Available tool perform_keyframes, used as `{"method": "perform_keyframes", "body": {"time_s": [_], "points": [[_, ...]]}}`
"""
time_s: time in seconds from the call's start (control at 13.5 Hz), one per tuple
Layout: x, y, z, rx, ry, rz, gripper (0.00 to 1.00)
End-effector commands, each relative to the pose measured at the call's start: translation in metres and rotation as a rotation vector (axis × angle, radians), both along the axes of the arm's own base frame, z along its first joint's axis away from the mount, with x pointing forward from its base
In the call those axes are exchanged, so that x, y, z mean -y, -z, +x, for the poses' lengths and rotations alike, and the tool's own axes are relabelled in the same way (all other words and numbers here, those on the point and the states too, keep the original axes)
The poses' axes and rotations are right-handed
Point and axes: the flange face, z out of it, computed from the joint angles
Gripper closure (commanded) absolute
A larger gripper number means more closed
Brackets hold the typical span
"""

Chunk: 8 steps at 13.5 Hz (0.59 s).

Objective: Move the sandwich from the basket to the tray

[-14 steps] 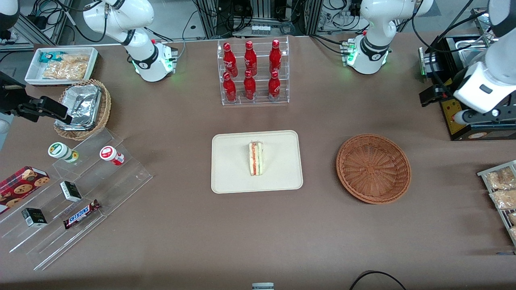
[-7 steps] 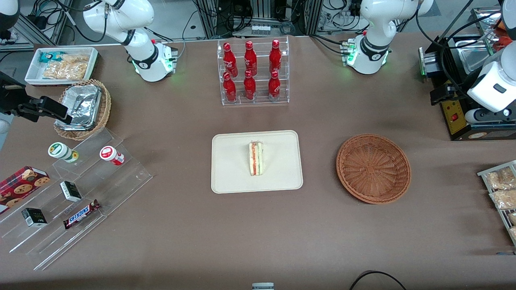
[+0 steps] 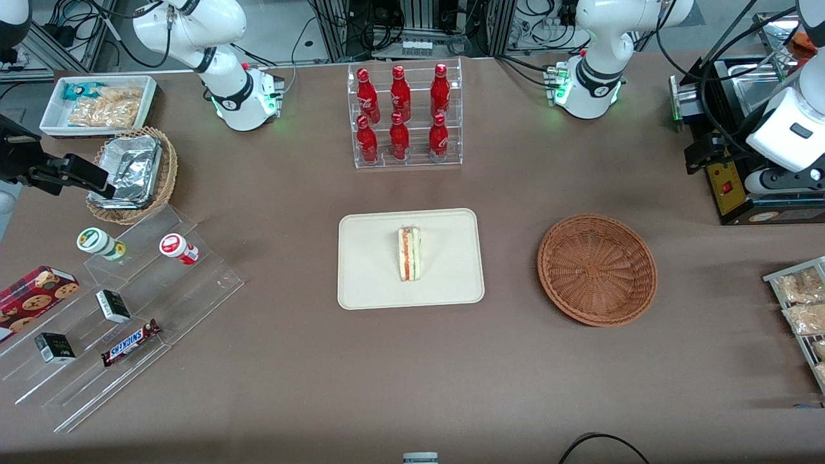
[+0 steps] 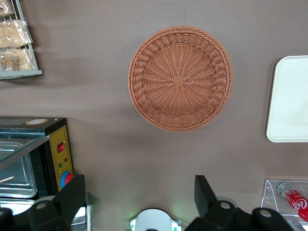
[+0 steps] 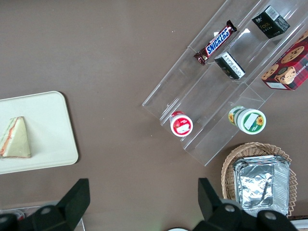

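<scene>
The sandwich [image 3: 408, 253] lies on its side near the middle of the cream tray [image 3: 374, 277]; the right wrist view shows this sandwich [image 5: 15, 139] on the tray [image 5: 50, 122] too. The reddish-brown basket [image 3: 597, 269] stands empty beside the tray, toward the working arm's end. My gripper [image 3: 699, 154] hovers high over the table near the black appliance, farther from the front camera than the basket. In the left wrist view the gripper [image 4: 139, 192] is open with nothing between its fingers [image 4: 72, 192], well clear of the basket [image 4: 180, 78] and the tray's edge [image 4: 288, 106].
A clear rack of red bottles [image 3: 405, 116] stands farther back than the tray. A black appliance with a yellow panel [image 3: 728, 187] and a wire rack of snack bags [image 3: 799, 303] sit at the working arm's end. A stepped acrylic shelf [image 3: 122, 303] and a tan basket holding foil [image 3: 132, 171] sit toward the parked arm's end.
My arm has drawn back a little toward the working arm's end of the table, over the appliance. Sandwich, tray and basket have not moved.
</scene>
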Motion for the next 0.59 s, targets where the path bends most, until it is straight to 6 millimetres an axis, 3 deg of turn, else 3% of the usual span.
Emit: {"method": "perform_keyframes", "body": {"time_s": [0.0, 0.3, 0.52], "points": [[-0.005, -0.013, -0.008, 0.023, -0.026, -0.008, 0.0], [-0.019, -0.018, -0.01, 0.025, -0.015, -0.019, 0.0], [-0.017, -0.02, -0.011, 0.022, -0.034, -0.016, 0.0]]}}
